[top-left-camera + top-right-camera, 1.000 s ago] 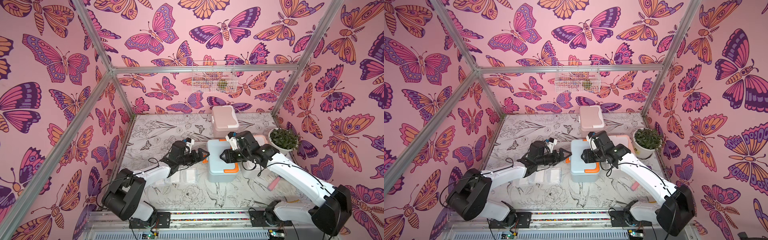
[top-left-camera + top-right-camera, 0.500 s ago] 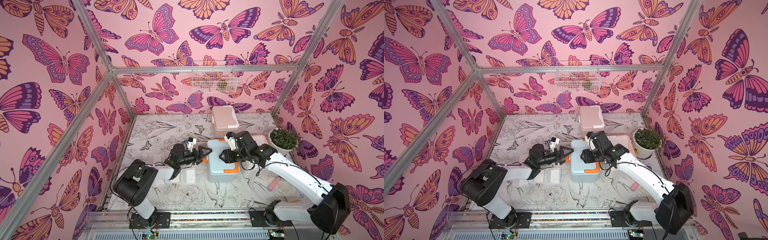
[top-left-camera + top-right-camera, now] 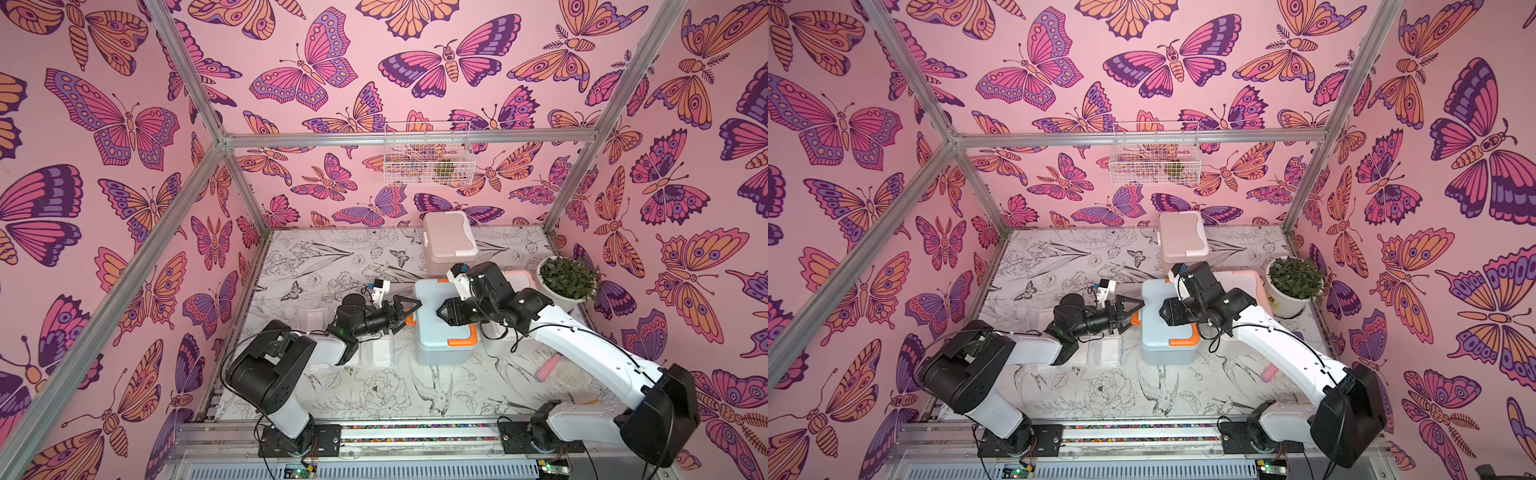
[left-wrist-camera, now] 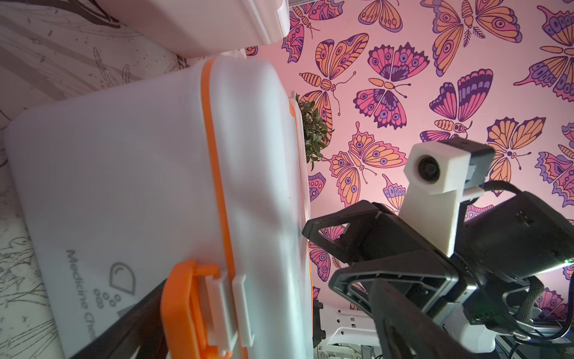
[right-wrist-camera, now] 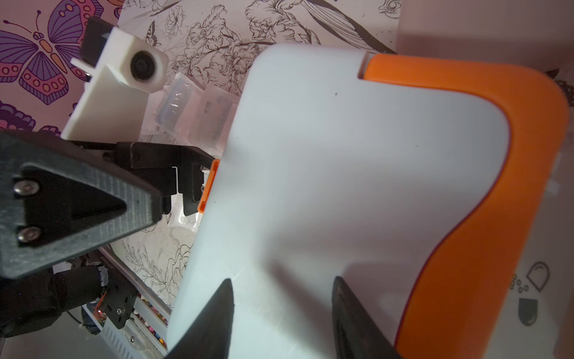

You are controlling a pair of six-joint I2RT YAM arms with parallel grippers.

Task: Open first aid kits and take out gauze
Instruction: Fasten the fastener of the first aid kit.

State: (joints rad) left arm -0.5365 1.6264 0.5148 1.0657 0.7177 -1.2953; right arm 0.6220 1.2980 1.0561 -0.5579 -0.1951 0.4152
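Note:
The blue-grey first aid kit (image 3: 442,332) with orange trim stands mid-table, lid down. My left gripper (image 3: 413,312) is open at its left side; one finger reaches over the lid edge, the other sits outside the orange latch (image 4: 183,310). My right gripper (image 3: 440,311) hovers open over the lid (image 5: 326,186), fingertips (image 5: 226,298) at its surface, nothing between them. The beige-pink kit (image 3: 451,241) stands shut at the back. The white kit with peach trim (image 3: 517,277) is mostly hidden behind my right arm. Gauze packets (image 3: 376,353) lie on the table under my left arm, with more gauze (image 5: 198,108) further left.
A white pot with a green plant (image 3: 567,280) stands at the right wall. A wire basket (image 3: 428,153) hangs on the back wall. A pink object (image 3: 546,368) lies beside my right arm. The arm bases sit on the front rail (image 3: 415,432).
My left arm has raised its elbow and turned its wrist, and the open gripper has stayed at the kit's latch side. The right gripper has stayed over the lid.

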